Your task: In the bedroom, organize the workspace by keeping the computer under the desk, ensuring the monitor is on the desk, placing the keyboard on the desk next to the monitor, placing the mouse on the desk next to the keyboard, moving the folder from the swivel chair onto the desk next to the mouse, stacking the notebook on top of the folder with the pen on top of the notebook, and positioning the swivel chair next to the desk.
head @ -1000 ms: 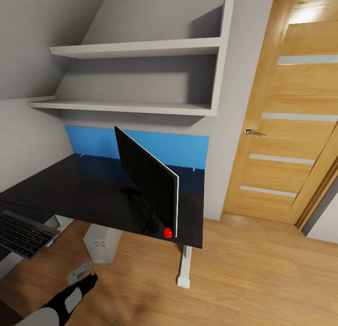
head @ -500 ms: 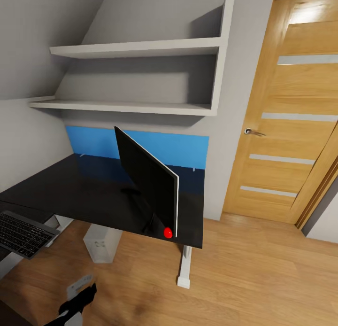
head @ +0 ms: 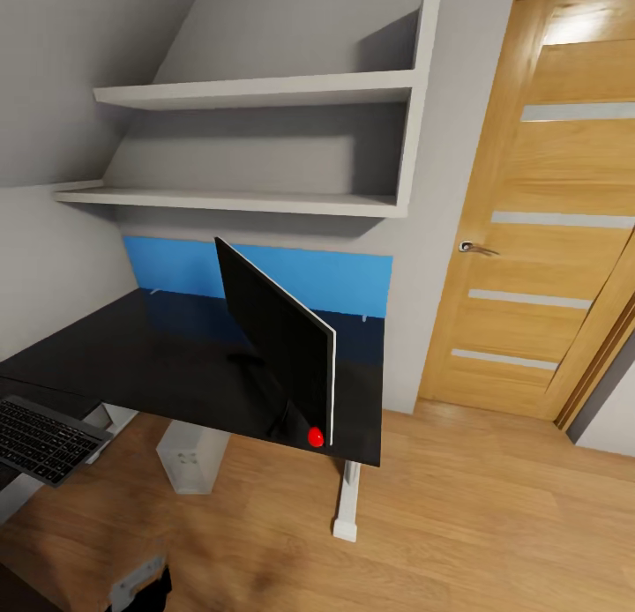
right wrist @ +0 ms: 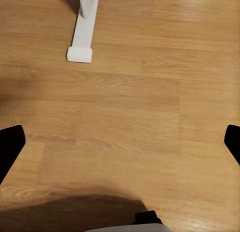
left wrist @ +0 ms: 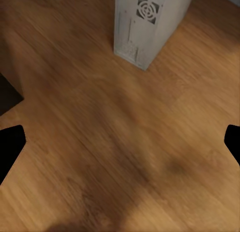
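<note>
The monitor (head: 273, 330) stands on the glossy black desk (head: 159, 356), turned edge-on near its front right corner, its red dot low down. The keyboard (head: 40, 440) lies at the desk's near-left end, cut off by the picture's edge. Under the desk stands the light grey computer (head: 190, 458), whose perforated front also shows in the left wrist view (left wrist: 150, 21). My left gripper (head: 141, 585) hangs low over the wooden floor; in its wrist view the gripper (left wrist: 120, 144) is open and holds nothing. My right gripper (right wrist: 120, 142) is open over bare floor.
The desk's white pedestal leg (head: 346, 506) and its foot (right wrist: 82, 31) stand on the floor right of the computer. Grey shelves (head: 256, 145) hang above the blue back panel (head: 353, 281). An oak door (head: 547, 224) is at the right, with open wooden floor (head: 485, 524) before it.
My left arm has dropped toward the bottom edge of the head view; now just the gripper's tip is left in the picture. Nothing on the desk has moved.
</note>
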Motion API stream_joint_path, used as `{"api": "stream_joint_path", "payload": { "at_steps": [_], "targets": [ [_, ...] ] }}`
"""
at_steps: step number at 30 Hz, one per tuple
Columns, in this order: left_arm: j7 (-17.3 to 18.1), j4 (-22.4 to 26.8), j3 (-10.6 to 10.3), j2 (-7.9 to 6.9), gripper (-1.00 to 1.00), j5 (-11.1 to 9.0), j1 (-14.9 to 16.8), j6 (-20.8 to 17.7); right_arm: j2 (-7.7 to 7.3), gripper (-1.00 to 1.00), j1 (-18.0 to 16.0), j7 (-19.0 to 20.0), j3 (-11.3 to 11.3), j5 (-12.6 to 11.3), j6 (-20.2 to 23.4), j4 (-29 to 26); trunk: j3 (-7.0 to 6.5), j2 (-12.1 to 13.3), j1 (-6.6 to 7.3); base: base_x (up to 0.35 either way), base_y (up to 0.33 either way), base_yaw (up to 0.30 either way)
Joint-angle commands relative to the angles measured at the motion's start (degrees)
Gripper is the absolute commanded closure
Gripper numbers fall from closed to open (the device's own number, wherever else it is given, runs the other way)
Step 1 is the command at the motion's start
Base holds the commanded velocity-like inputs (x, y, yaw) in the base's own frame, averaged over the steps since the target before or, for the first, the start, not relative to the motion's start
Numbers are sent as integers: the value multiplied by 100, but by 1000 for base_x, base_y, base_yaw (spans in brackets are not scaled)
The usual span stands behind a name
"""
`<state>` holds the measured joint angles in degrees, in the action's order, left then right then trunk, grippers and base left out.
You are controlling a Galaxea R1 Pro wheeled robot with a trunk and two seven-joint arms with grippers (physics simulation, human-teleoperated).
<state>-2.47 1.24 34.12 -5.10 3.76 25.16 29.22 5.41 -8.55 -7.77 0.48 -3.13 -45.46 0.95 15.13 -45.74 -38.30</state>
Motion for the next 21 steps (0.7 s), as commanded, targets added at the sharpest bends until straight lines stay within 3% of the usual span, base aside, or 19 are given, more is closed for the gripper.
{"api": "stream_joint_path", "payload": {
  "at_steps": [1, 5, 14, 21],
  "targets": [
    [-24, -9, 11, 13, -100, 55, -50, 115, -3, -100, -6, 3, 11, -30, -24, 10, 7, -6, -1, 0, 0, 0],
    [11, -9, 9, 66, -100, 250, -286, 490, -27, -100, -6, 3, 12, -30, -24, 9, 7, -6, -1, 0, 0, 0],
    [85, -9, 10, 205, -100, 1120, -996, 1381, -46, -100, -6, 3, 9, -36, -24, 10, 7, -6, -1, 0, 0, 0],
    [90, -9, 11, 256, -100, 1396, -1321, 1929, -51, -100, -6, 3, -6, -45, -8, 6, 7, -6, -1, 0, 0, 0]
  ]
}}
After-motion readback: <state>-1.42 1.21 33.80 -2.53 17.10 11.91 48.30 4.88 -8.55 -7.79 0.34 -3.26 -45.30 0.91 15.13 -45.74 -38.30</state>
